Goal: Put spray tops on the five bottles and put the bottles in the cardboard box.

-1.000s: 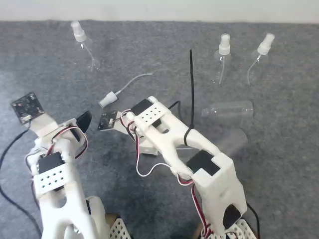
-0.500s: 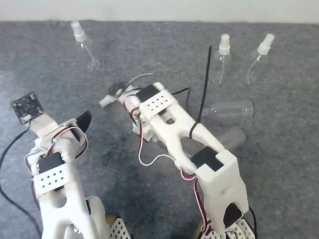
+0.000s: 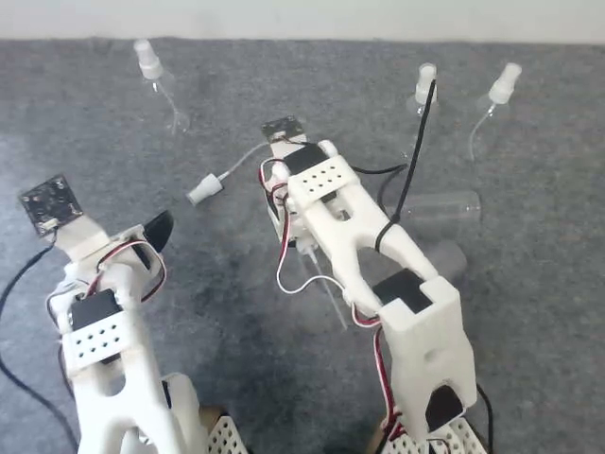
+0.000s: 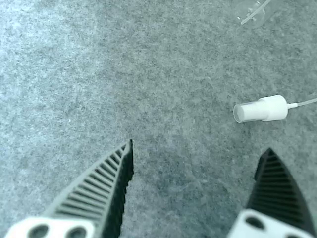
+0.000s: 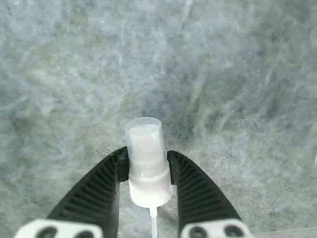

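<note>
The whole table is taken in by the high view, which is set above and behind the bases of the left arm (image 3: 104, 331) and right arm (image 3: 378, 255) and tilted down and forward across the grey mat (image 3: 529, 284) to its far edge. The left wrist view is aimed down past the left gripper (image 4: 199, 146) at the mat from some height; the loose spray top (image 4: 261, 109) seen there is shared with the high view. The right wrist view is placed much nearer the mat and sighted along the right gripper (image 5: 147, 152), with the clamped spray top (image 5: 147, 171) close before the lens.
</note>
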Controlling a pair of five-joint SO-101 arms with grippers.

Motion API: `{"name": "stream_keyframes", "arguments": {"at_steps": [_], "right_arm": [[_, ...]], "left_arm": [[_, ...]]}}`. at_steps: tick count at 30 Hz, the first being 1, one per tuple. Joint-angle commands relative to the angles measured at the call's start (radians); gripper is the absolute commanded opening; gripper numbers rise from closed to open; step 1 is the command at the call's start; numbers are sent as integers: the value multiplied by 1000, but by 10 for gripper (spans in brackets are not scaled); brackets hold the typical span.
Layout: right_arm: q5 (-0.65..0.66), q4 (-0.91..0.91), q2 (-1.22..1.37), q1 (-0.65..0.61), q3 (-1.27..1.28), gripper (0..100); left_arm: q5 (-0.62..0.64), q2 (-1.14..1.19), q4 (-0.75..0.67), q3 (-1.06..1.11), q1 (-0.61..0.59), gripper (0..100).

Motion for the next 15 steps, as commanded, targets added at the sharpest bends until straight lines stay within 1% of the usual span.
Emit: {"name": "stream_keyframes", "arguments": {"at_steps": [1,6,7,10,11,15], "right_arm": [[-14,5,1,8,-44,18],[-14,10,48,8,-44,143],[-14,10,50,7,-44,153],[-9,10,38,7,-44,141],[12,12,30,7,-44,136],[204,47,-7,7,-46,128]], "left_arm": [[5,-31,-23,-8,-8,363],[5,-31,-23,-8,-8,363],[5,-31,-23,-8,-8,363],[5,-31,-23,-8,-8,363],[5,-31,-23,-8,-8,363],[5,-31,-23,-8,-6,363]]}}
